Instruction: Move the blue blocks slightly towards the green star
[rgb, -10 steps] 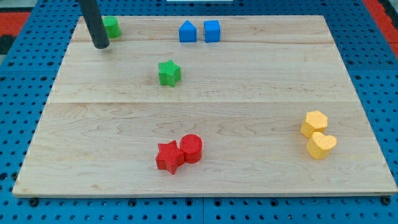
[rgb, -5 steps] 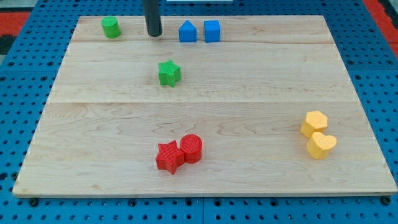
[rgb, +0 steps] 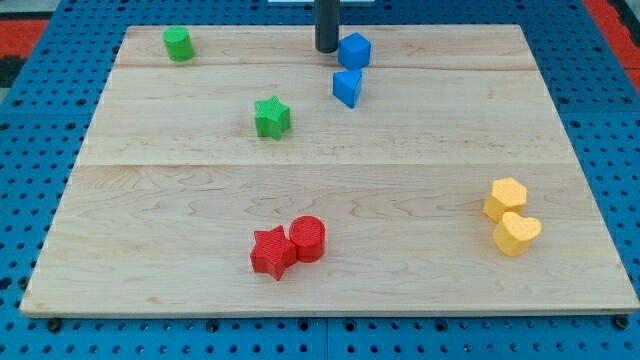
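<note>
Two blue blocks sit near the view's top centre: a blue cube (rgb: 354, 50) and, just below it, a blue pointed block (rgb: 347, 87). The green star (rgb: 271, 117) lies to their lower left. My tip (rgb: 326, 49) is at the top edge of the board, right beside the blue cube's left side. The rod rises out of the view's top.
A green cylinder (rgb: 178, 43) stands at the top left. A red star (rgb: 271, 251) and a red cylinder (rgb: 308, 238) touch at the bottom centre. A yellow hexagon (rgb: 506, 198) and a yellow heart (rgb: 517, 234) sit at the right. The wooden board (rgb: 400, 200) lies on a blue pegboard.
My tip swept right along the top from the green cylinder to the blue blocks. The pointed blue block was pushed right and down; the cube shifted slightly right and turned.
</note>
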